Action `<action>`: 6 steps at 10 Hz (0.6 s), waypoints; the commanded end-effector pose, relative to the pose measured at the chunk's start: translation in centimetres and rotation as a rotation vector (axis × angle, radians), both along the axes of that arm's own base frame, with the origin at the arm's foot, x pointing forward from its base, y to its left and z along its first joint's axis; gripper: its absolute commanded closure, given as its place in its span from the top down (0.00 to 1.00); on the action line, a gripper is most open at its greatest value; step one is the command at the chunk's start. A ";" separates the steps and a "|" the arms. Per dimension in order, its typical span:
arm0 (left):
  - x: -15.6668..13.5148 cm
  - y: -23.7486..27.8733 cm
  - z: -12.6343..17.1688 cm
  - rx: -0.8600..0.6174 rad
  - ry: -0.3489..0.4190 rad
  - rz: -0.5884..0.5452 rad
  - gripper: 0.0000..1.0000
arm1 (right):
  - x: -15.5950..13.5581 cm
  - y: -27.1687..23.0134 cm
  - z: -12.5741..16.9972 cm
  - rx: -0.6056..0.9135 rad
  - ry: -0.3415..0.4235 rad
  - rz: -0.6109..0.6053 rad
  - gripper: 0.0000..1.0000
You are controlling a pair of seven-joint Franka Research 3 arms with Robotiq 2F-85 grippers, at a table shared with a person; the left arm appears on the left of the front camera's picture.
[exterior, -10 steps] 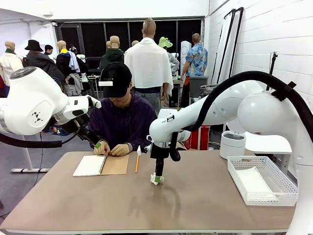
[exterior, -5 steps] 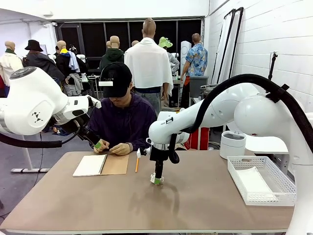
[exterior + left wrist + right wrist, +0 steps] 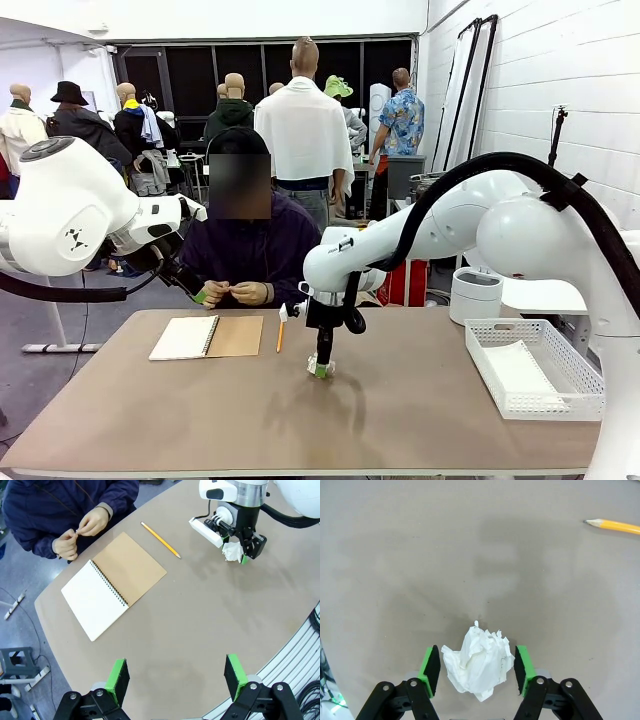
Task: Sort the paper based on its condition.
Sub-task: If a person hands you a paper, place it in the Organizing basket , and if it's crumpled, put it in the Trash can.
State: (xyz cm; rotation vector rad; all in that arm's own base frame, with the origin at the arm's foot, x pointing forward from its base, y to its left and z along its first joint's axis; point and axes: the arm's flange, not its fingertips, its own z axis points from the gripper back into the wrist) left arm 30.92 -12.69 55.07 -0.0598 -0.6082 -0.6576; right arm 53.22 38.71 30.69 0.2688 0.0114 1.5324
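While our right gripper (image 3: 477, 667) straddled the crumpled white paper ball (image 3: 478, 667) on the tan tabletop (image 3: 400, 410), we judged it light, soft and springy, best pinched across its middle; the green pads (image 3: 431, 669) stood just beside it, not yet clamped. Our left gripper (image 3: 176, 679) hung open, empty.
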 end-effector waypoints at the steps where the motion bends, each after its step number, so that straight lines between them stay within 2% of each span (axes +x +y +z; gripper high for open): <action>1: 0.0 0.2 0.0 -0.002 0.005 0.002 1.00 | 0.6 0.3 0.2 -0.009 -0.005 -0.010 0.55; 6: 0.0 0.2 0.0 -0.002 0.005 0.002 1.00 | 0.6 0.0 0.2 -0.011 -0.004 -0.023 0.55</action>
